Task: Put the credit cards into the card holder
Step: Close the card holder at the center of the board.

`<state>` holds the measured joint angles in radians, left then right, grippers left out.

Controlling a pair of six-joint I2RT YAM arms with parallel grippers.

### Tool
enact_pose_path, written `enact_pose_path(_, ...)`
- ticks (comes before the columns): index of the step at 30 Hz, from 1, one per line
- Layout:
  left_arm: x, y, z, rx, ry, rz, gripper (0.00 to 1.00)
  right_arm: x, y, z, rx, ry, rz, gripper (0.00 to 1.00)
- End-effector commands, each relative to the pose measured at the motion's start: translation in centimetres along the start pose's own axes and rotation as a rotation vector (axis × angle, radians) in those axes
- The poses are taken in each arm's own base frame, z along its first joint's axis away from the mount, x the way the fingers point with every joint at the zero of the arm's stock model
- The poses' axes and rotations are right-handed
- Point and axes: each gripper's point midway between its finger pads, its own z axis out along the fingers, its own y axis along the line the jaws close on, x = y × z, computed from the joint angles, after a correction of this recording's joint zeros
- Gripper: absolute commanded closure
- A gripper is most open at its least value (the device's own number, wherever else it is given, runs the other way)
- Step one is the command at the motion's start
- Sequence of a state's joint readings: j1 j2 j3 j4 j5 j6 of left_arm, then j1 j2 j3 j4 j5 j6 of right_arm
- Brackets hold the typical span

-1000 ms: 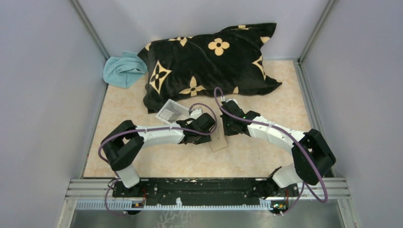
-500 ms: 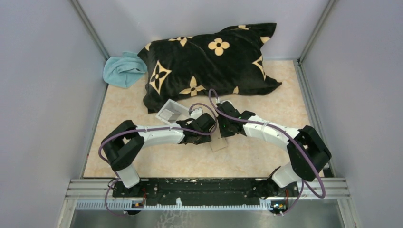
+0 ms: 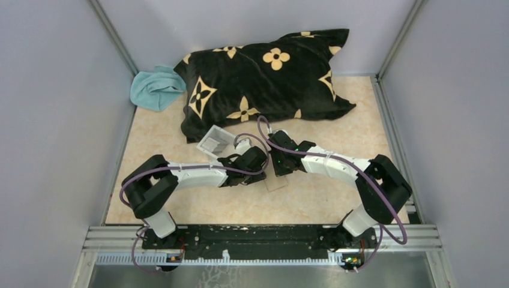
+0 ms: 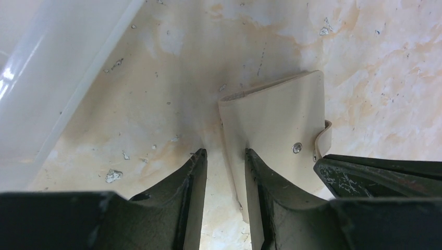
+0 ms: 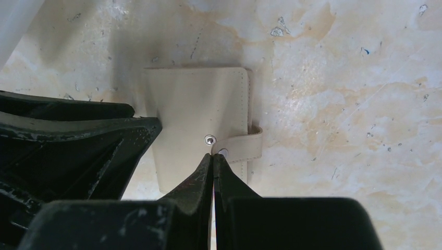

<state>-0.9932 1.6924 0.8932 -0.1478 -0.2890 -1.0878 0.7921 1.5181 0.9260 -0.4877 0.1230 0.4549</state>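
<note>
Card holder (image 3: 277, 181) lies closed and flat on the table (image 3: 336, 198), mid-table, just near-right of the clear tray (image 3: 210, 144). The tab (image 5: 245, 143) is wrapped round its right edge, towards the snap stud (image 5: 209, 139). No credit cards can be made out in any view, and the tray's contents are too pale to tell.

Left gripper (image 4: 225, 156): jaws part-way open, straddling the holder's left edge. Bare table shows between one finger and that edge, so there is no clamp, and it holds nothing.

Right gripper (image 5: 213, 156): jaws fully together, tips down at the stud and the tab's end. Whether the thin tab is pinched between them cannot be told.

Risks, as judgement:
- With the left jaws loose, a pull or pry at the tab would likely drag the whole holder across the smooth table rather than pop the snap.
- Closed tips on a small stud and a thin strap could slip off and flick the holder left into the tray.
- The two grippers sit nearly touching over one small item, so a sideways correction by either could knock the other.
- If the left closes off-centre, the edge may squirt out.
</note>
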Motion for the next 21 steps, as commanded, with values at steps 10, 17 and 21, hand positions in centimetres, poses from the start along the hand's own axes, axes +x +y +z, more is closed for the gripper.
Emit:
enact_pose_path(10, 2.2, 1.9, -0.3, 0.005, 0.052, -0.014, 0.61, -2.9, 2.0, -0.1, -0.026, -0.064, 0.007, 1.0)
enact_pose_path(17, 2.3, 1.9, -0.3, 0.011, 0.051, -0.013, 0.61, -2.3, 2.0, 0.3, -0.014, -0.046, 0.002, 1.0)
enact_pose_path(21, 2.2, 1.9, -0.3, 0.015, 0.045, -0.014, 0.61, -1.8, 1.9, 0.6, -0.01, -0.032, 0.001, 1.0)
